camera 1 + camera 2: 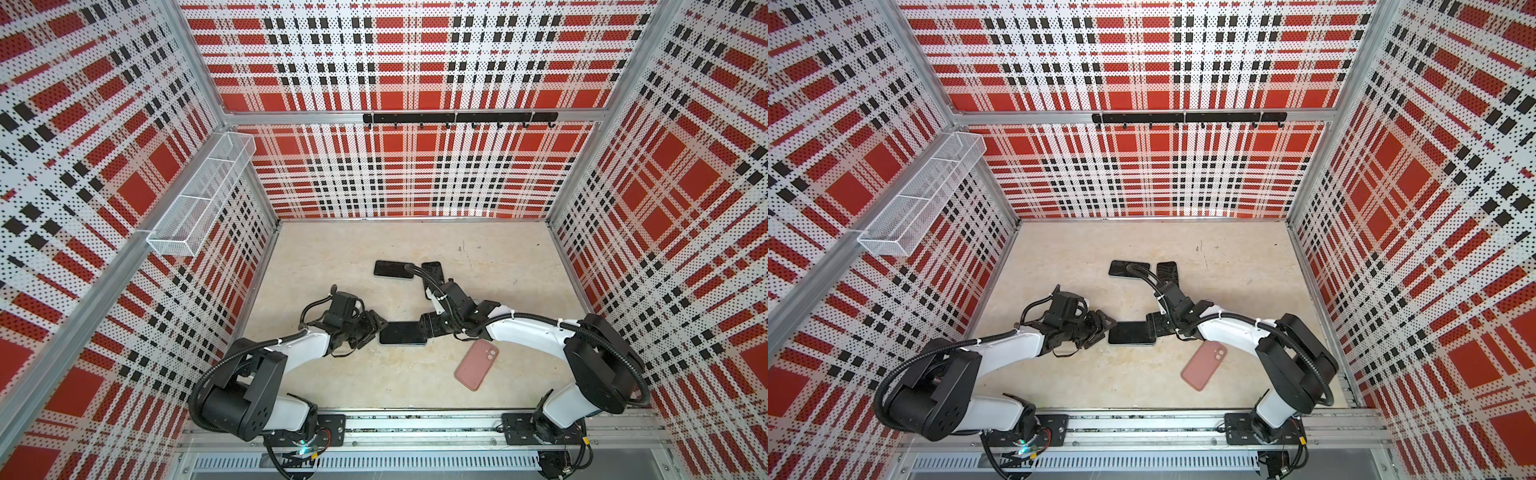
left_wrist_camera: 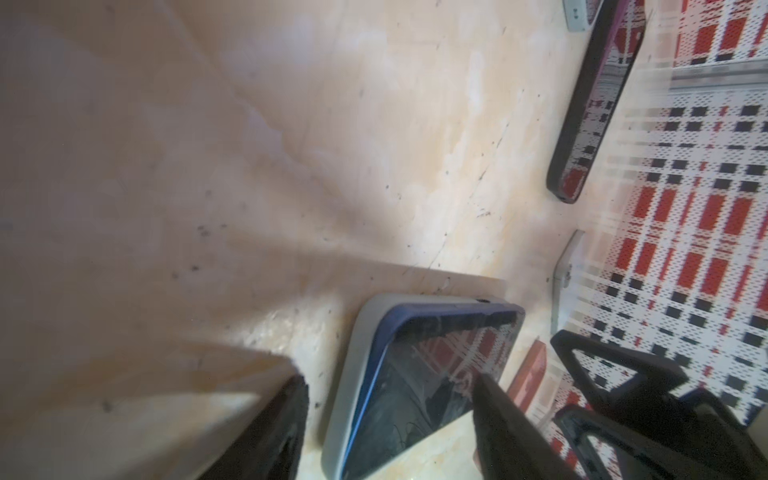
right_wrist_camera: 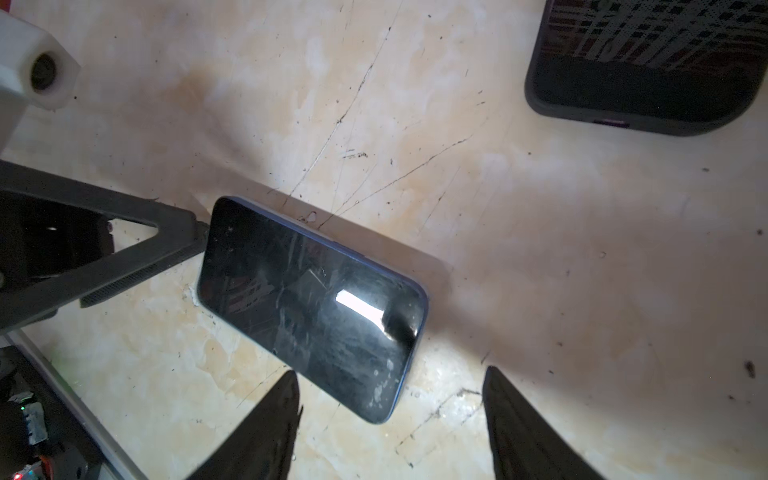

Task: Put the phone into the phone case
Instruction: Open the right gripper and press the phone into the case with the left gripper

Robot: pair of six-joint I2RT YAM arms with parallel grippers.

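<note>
**Fig.** Phone [image 1: 402, 332] lies screen-up on a grey case [image 2: 353, 365], midway across the desk [image 1: 332, 257] and toward its front edge. Left gripper [image 2: 388, 380] and right gripper [image 3: 390, 378] stand at its opposite short ends, both with jaws released, grasping nothing. Pink case [image 1: 476, 365] lies toward the right edge, nearer the front. A second phone [image 1: 392, 269] lies farther back.

Top views: one high stereo pair, looking steeply down and toward the back wall [image 1: 415, 174]. Far off, whole cell framed, near-identical content with a slight sideways shift.

Left wrist view: close and low, looking out past the left gripper [image 2: 390, 378] along the phone [image 2: 419, 390].

Right wrist view: close, looking down past the right gripper [image 3: 390, 372], same phone just ahead of it.

Each wrist view catches the opposite gripper beyond the phone.
</note>
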